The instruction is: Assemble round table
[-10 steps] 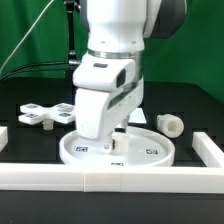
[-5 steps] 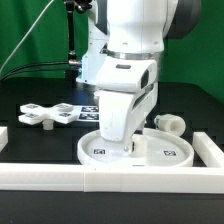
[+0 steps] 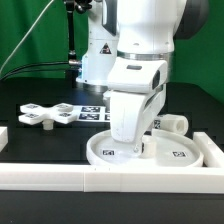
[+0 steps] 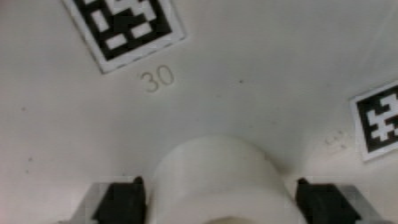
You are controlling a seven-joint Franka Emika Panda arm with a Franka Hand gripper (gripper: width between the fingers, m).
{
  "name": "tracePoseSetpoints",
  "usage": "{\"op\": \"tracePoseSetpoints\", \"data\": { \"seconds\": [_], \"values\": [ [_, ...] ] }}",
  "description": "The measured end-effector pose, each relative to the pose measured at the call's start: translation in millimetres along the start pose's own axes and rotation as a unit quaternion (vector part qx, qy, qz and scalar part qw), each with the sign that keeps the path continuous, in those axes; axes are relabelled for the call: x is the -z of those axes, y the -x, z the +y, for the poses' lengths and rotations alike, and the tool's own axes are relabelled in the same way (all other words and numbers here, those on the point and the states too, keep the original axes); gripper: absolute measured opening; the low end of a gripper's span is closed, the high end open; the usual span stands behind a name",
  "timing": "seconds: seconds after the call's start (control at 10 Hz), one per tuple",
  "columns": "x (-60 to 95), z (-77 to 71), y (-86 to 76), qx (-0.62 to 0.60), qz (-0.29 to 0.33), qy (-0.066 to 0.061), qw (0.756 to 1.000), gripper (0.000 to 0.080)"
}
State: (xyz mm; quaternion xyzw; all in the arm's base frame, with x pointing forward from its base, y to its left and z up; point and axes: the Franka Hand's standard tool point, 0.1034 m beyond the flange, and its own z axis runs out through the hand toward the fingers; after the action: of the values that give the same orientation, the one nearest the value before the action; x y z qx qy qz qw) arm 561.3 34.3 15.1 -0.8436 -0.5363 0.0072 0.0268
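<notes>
**Round disc flat in the front corner, end effector on its centre boss**

The round disc (image 3: 150,160) is seen lying flat on the dark worktop (image 3: 40,145) with its rimmed, tagged face up. Its axis is vertical, and being round it has no long direction in plan. In the wrist view the disc face (image 4: 231,90) fills the frame. Two square tags (image 4: 128,28) and a printed "30" (image 4: 157,78) are read on it.

The end effector (image 3: 134,150) is held low over the disc's middle, with the arm's white hand straight above it. In the wrist view the end effector (image 4: 217,195) is seen with its dark fingers (image 4: 121,198) set close against both flanks of a rounded white boss (image 4: 217,175) that rises from the disc. It is recorded as clamped on the disc at that boss.

The leg (image 3: 175,124) is seen on its side just behind the disc's far rim, on the exterior view's right, with its long axis roughly across that view. The cross-shaped foot (image 3: 48,113) lies flat with tags up, well apart on the exterior view's left. The marker board (image 3: 95,110) is seen beyond, partly hidden by the arm.

Edges: the disc's near rim is just beside the front bar (image 3: 110,178), and its rim on the exterior view's right is at the side bar (image 3: 212,148). Contact cannot be confirmed at either bar. Bare worktop is left on the exterior view's left of the disc, towards the foot.
</notes>
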Motion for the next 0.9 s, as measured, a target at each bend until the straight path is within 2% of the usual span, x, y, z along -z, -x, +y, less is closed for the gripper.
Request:
{"op": "tracePoseSetpoints", "data": {
  "seconds": [0.2,0.3,0.4,0.6,0.7,0.9],
  "values": [
    [-0.1,0.1,0.4,0.0,0.0,0.0,1.0,0.0407],
    [-0.5,-0.1,0.7,-0.001,0.0,-0.001,1.0,0.0486],
    [-0.7,-0.2,0.8,-0.001,0.0,-0.001,1.0,0.0618],
    [1.0,0.2,1.7,-0.004,0.0,0.001,1.0,0.064],
    [11.1,-1.1,5.1,-0.019,0.002,0.008,1.0,0.0648],
    [30.5,-14.0,9.8,-0.08,0.001,0.014,0.997,0.0649]
  ]
}}
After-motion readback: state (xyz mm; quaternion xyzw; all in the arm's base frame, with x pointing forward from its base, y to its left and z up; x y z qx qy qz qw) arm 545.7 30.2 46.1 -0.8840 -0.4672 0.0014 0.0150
